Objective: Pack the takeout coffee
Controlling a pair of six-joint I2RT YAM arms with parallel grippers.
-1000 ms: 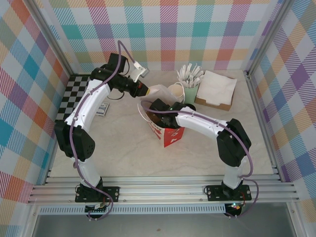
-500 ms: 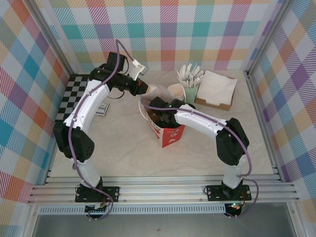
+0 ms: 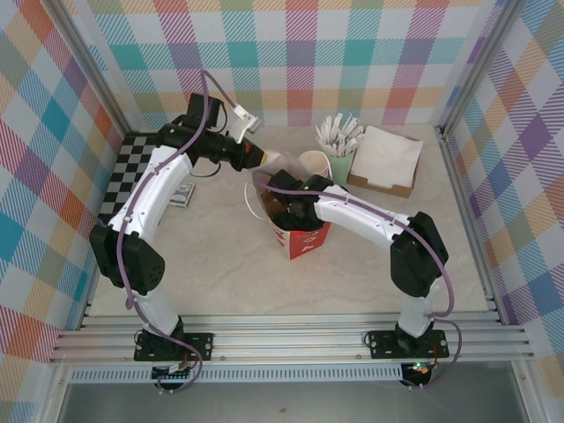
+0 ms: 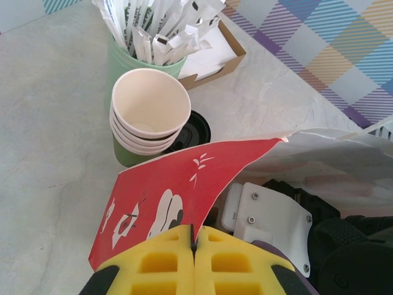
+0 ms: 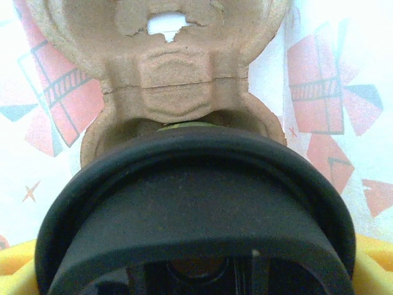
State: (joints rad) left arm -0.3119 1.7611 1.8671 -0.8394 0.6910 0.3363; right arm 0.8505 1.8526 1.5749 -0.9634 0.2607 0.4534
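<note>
The white paper bag with red print (image 3: 304, 240) stands mid-table. My left gripper (image 3: 256, 157) is shut on its upper edge; in the left wrist view the yellow fingers (image 4: 153, 261) pinch the red panel (image 4: 166, 190). My right gripper (image 3: 284, 204) reaches down into the bag's mouth. In the right wrist view the takeout coffee (image 5: 196, 203), of which I see the round black lid, sits between my right gripper's (image 5: 196, 273) yellow fingertips (image 5: 15, 267), which lie close against its sides. A brown cardboard carrier (image 5: 178, 74) lies in the bag just beyond the cup.
Stacked green cups with cream rims (image 4: 150, 114) and a pale mint cup of white wrapped sticks (image 4: 144, 52) stand behind the bag, a black lid (image 4: 195, 128) beside them. A napkin box (image 3: 386, 160) sits back right, a checkered mat (image 3: 132, 172) far left.
My left arm has lifted the bag's edge slightly. The right gripper has shifted a little inside the bag's mouth.
</note>
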